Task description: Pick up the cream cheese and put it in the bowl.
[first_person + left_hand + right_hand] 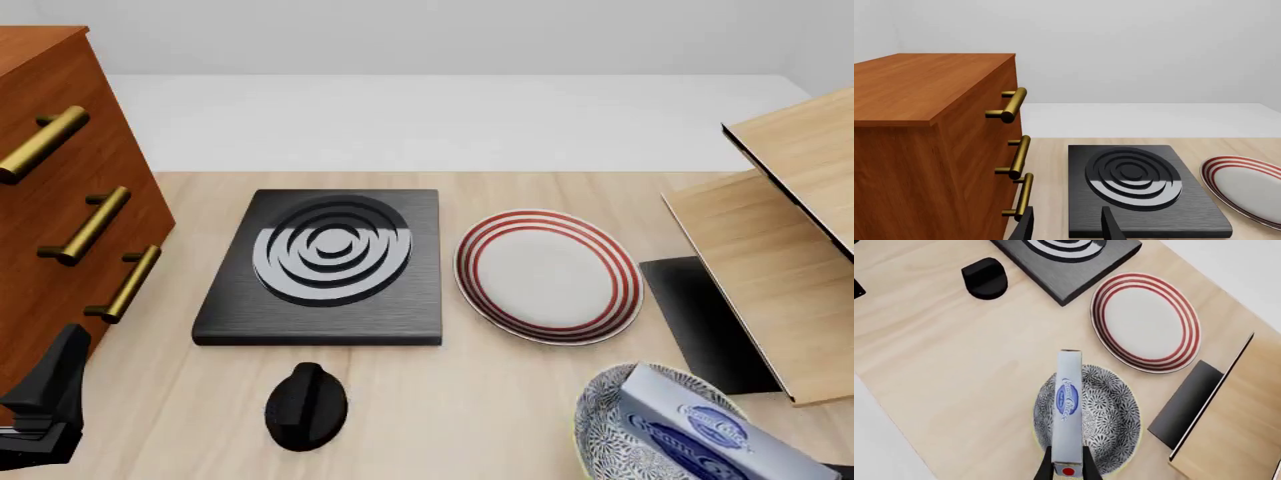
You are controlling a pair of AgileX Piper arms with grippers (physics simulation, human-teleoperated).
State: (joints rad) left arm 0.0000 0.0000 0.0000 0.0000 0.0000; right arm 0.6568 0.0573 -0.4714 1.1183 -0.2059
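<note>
Right pincer pinching cream cheese by one narrow end, box hanging directly above bowl at lower centre of the right wrist frame, lined up for a drop. Left pincer spread and empty, parked lower left facing stove, clear of the work. Plate on tabletop just beyond the bowl, untouched.

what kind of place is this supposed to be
Most likely a simulated kitchen counter: a black stove burner plate with concentric rings and its black knob sit on a pale wooden tabletop, beside a white plate with red rings.
</note>
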